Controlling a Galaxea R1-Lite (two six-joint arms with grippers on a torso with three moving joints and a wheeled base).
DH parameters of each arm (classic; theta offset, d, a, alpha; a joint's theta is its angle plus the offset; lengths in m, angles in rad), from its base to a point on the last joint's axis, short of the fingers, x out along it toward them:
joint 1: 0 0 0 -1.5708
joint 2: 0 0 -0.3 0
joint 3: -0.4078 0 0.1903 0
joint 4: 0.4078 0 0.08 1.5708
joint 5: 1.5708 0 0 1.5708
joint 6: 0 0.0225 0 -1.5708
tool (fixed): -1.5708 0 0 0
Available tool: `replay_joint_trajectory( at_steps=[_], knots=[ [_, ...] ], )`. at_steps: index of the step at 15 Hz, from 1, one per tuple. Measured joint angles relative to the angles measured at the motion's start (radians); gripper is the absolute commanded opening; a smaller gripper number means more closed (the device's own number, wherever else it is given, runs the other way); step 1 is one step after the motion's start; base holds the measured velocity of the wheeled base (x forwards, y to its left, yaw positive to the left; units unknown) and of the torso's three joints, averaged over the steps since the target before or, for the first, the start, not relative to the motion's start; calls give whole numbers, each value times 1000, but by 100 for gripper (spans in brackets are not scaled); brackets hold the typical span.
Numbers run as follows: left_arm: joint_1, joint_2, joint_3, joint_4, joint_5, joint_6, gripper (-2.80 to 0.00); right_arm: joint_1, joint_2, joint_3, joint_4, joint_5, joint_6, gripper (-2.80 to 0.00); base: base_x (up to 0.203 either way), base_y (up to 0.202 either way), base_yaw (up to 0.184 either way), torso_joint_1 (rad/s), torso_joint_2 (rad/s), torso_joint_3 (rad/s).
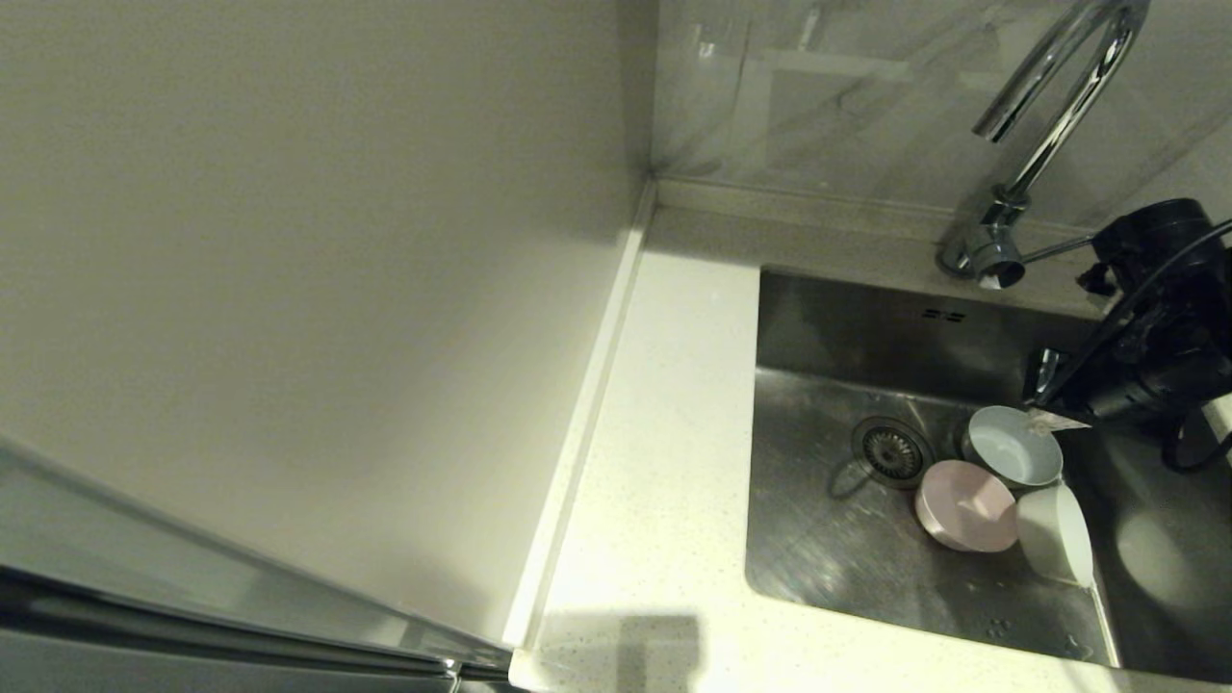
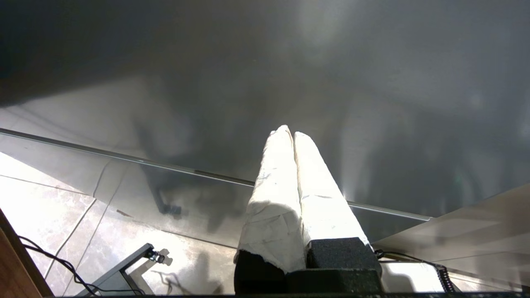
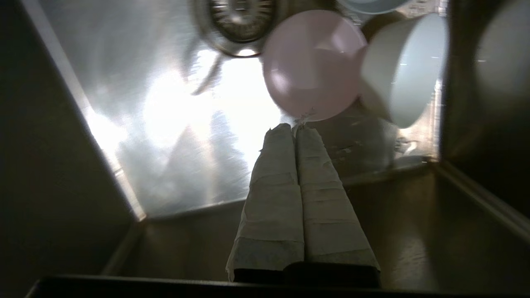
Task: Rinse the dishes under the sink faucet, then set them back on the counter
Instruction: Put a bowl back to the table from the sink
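Nothing looks rinsed or returned yet: all three small round bowls sit down in the square-cornered brushed steel sink point(image 1: 818, 539), no water shows at the spout of the tall chrome gooseneck faucet point(image 1: 1049, 115), and the cream-white speckled counter point(image 1: 664, 462) beside the sink carries no dish that I can see. Taking the round strainer drain point(image 1: 892, 450) as the mark, the pale grey-blue bowl point(image 1: 1013, 446) stands upright just to its right and looks empty, the pink bowl point(image 1: 965, 505) lies tipped just in front of that, and the white bowl point(image 1: 1056, 534) lies on its side touching the pink one, farther from the drain. The right gripper point(image 3: 295, 129), its taped fingers pressed together on nothing, hangs over the sink near the pink bowl. The left gripper point(image 2: 292, 134) is parked away from the sink, also closed and empty. I judge the whole job remains.
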State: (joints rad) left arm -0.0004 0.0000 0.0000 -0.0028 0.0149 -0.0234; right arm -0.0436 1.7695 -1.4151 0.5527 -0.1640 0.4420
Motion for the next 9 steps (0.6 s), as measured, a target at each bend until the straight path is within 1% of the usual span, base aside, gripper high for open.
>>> replay_joint_trajectory(
  at_steps=[1, 2, 4, 9],
  knots=[
    [0, 0, 0, 0, 0, 0, -280, -2, 22, -3, 1, -16, 1, -280, 0, 0, 0, 0, 0, 0],
    [0, 0, 0, 0, 0, -1, -280, -4, 41, -6, 2, -22, 0, 0, 0, 0, 0, 0, 0, 0],
    [0, 0, 0, 0, 0, 0, -280, -5, 69, -10, -4, -46, -2, 0, 0, 0, 0, 0, 0, 0],
    [0, 0, 0, 0, 1, 0, -280, -5, 130, -20, -73, -45, -17, 0, 0, 0, 0, 0, 0, 0]
  ],
)
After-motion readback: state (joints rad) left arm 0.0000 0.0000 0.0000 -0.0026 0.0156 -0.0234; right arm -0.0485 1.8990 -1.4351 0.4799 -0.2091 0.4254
